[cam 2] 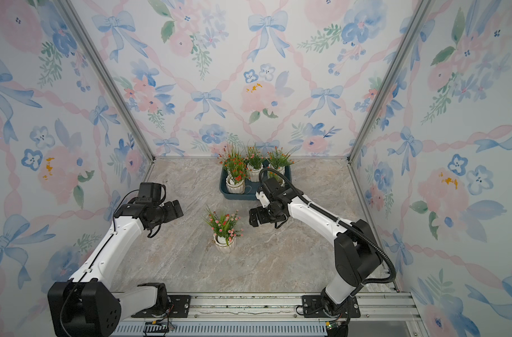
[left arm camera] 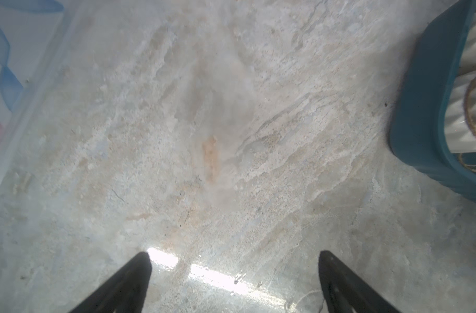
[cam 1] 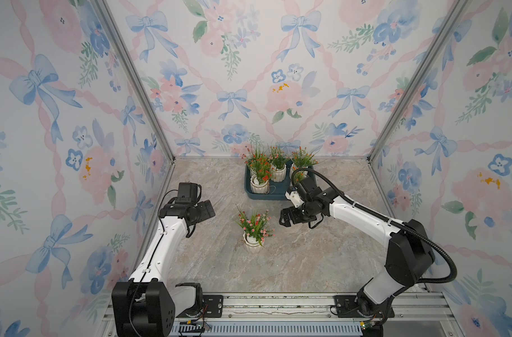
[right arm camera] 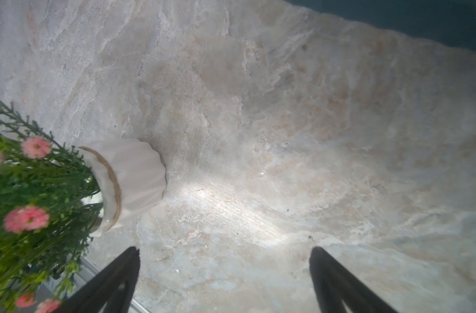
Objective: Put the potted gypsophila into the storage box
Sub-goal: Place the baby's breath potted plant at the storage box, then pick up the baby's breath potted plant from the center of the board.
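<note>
Both gape empty, left claw (left arm camera: 231,254) and right claw (right arm camera: 224,250); one pink potted gypsophila (cam 1: 253,244) stands mid-frame on the surface (cam 1: 307,262); storage box (cam 1: 265,197), upper centre, holds other pots (cam 1: 260,186), some hidden behind the right arm (cam 1: 359,216)

Storage box (cam 1: 265,196): dark teal shallow tray, rounded corners, set level at far side of desk (cam 1: 307,262). Boxed pots (cam 1: 278,172): white, ribbed, upright, orange-red blossoms, packed close; count partly obscured. Loose potted gypsophila (cam 1: 253,244): upright on desk, pink blossoms, twine band at rim, apart from box.
</note>
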